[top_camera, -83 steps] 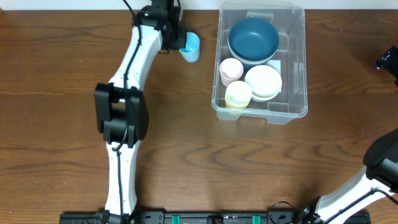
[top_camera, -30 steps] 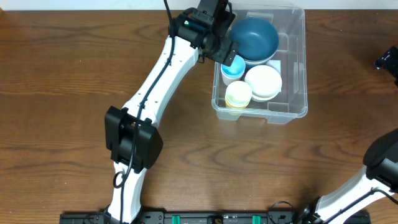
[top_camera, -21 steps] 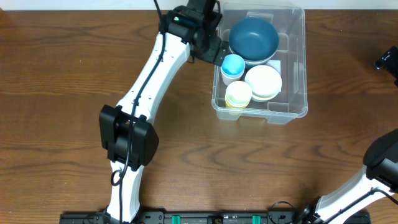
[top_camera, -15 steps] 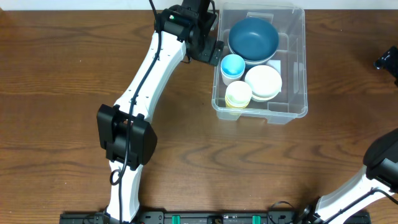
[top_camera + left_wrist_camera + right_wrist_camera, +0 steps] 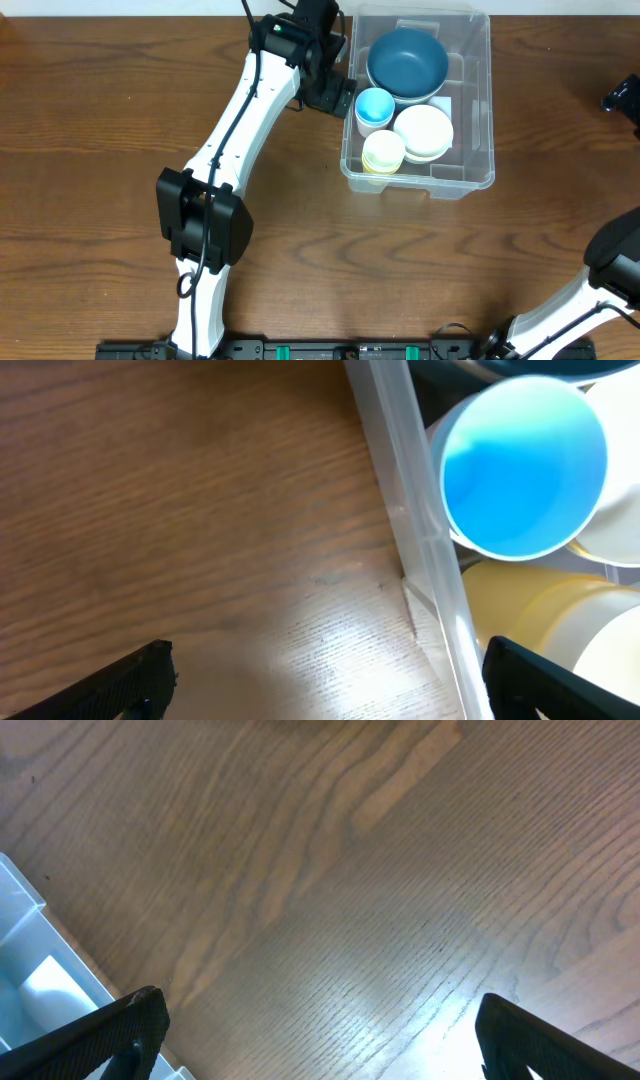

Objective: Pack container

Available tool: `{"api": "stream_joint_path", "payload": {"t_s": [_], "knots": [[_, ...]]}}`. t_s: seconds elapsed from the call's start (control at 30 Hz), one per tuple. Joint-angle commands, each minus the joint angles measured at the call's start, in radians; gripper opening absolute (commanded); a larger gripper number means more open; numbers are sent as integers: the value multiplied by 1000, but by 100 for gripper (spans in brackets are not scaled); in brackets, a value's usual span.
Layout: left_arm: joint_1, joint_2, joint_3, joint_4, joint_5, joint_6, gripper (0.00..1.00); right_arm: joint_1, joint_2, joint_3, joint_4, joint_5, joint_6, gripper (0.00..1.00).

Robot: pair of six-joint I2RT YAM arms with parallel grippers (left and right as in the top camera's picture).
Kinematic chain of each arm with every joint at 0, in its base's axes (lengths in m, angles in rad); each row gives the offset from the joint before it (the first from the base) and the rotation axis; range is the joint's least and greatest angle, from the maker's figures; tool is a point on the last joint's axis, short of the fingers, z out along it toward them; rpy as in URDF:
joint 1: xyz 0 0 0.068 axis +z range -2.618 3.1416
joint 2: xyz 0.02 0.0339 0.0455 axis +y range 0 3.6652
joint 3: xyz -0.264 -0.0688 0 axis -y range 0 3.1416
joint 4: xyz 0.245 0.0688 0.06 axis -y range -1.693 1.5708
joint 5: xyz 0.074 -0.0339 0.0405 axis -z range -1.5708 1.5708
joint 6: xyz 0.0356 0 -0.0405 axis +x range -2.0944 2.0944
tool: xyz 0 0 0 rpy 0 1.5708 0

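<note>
The clear container (image 5: 430, 188) stands at the back right of the table. Inside it are a dark blue bowl (image 5: 407, 62), a light blue cup (image 5: 375, 108), stacked white bowls (image 5: 423, 132) and stacked yellow cups (image 5: 383, 152). My left gripper (image 5: 335, 95) is open and empty, hovering just outside the container's left wall. In the left wrist view that wall (image 5: 420, 540) runs between my open fingers, with the light blue cup (image 5: 525, 465) upright beyond it. My right gripper (image 5: 320, 1030) is open and empty over bare wood, far right of the container.
The table top is brown wood (image 5: 100, 150). A corner of the container (image 5: 30, 950) shows at the lower left of the right wrist view. The left arm (image 5: 230, 130) stretches diagonally from the front edge toward the container.
The left gripper carried the light blue cup from the table into the container, let it go where the pink cup stood, then drew back left over the wall. The right arm stayed still.
</note>
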Motion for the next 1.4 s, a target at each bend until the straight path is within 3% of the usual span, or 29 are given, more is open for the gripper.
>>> {"api": "stream_joint_path", "payload": {"t_s": [0.0, 0.37, 0.57, 0.9, 1.1, 1.37], "knots": [[2, -12, 3, -12, -7, -5, 98, -3, -13, 0, -1, -4, 10, 99], [45, -156, -1, -1, -84, 7, 98, -3, -13, 0, -1, -4, 10, 99], [53, -331, -150, 149, -166, 7, 98, -3, -13, 0, -1, -4, 10, 99], [146, -817, -862, 665, -164, -1, 98, -3, -13, 0, -1, -4, 10, 99], [266, -1209, -1286, 848, -162, -93, 98, -3, -13, 0, -1, -4, 10, 99], [312, -1702, -1718, 1070, -165, -95, 98, -3, -13, 0, -1, -4, 10, 99]]}}
